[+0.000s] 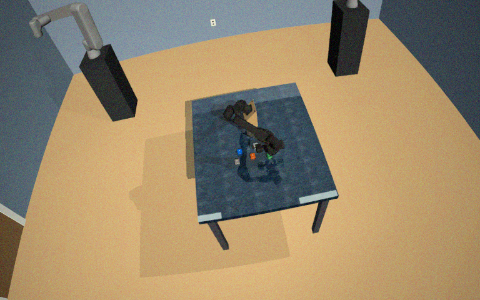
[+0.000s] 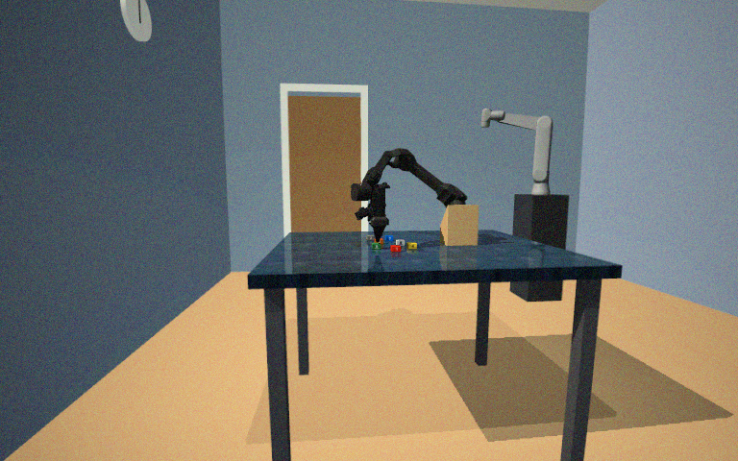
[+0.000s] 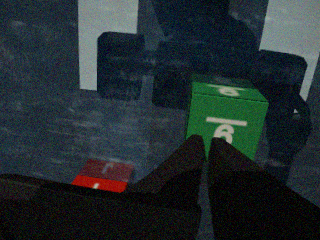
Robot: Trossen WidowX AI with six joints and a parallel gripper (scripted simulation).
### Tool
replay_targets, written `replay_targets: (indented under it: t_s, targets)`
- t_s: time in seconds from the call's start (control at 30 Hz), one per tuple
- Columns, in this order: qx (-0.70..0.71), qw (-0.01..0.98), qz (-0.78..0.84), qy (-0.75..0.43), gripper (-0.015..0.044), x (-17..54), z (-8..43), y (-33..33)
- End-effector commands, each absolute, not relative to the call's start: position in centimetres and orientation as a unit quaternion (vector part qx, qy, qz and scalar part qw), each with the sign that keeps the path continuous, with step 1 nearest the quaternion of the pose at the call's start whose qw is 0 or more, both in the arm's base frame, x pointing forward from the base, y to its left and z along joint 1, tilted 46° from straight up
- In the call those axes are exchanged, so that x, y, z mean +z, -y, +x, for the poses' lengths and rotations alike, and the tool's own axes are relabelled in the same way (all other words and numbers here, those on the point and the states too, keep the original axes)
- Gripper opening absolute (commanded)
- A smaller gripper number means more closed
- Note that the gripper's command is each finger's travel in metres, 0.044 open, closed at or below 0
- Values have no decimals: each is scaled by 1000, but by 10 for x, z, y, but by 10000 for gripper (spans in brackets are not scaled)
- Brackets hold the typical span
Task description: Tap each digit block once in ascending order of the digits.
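A green block [image 1: 269,156] [image 2: 376,246] [image 3: 227,111] shows a 6-like digit with a bar above it in the wrist view; which way up it reads is unclear. My gripper [image 2: 378,240] [image 3: 204,146] is shut, its tips together over the green block's near part, touching or just above it; I cannot tell which. A red block [image 2: 395,248] [image 3: 103,177] lies left of it in the wrist view. Orange [image 1: 252,156] [image 2: 380,240], blue [image 1: 239,151] [image 2: 388,238], grey [image 1: 237,161] [image 2: 370,237], white [image 1: 255,145] [image 2: 400,242] and yellow [image 2: 412,246] blocks stand nearby. The arm hides red and yellow in the top view.
A tan wooden box [image 1: 252,119] [image 2: 462,225] stands on the dark blue table [image 1: 226,190] [image 2: 522,260] near the arm's base. The arm's shadow falls across the table around the blocks. Another grey arm [image 1: 86,26] [image 2: 542,146] stands on a black pedestal away from the table.
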State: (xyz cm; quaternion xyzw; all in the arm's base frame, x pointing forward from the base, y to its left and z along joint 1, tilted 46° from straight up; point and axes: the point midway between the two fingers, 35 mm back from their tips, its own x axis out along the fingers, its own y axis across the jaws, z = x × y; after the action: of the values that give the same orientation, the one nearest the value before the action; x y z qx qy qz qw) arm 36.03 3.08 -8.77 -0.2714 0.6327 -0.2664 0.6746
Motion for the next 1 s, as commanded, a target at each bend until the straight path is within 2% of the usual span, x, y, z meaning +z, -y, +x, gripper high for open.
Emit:
replay_targets:
  t_s: [0.0, 0.3, 0.53, 0.63, 0.87, 0.97]
  targets:
    - [-266, 670, -278, -635, 20, -93, 357, -25]
    - [-266, 670, -278, -635, 20, -96, 357, -22]
    - [-266, 670, -277, -635, 20, -75, 356, -44]
    - [-259, 672, -274, -637, 99, -81, 344, -69]
    - [-256, 671, -271, -641, 283, -102, 262, -168]
    - [-261, 670, -273, -639, 361, -105, 241, -183]
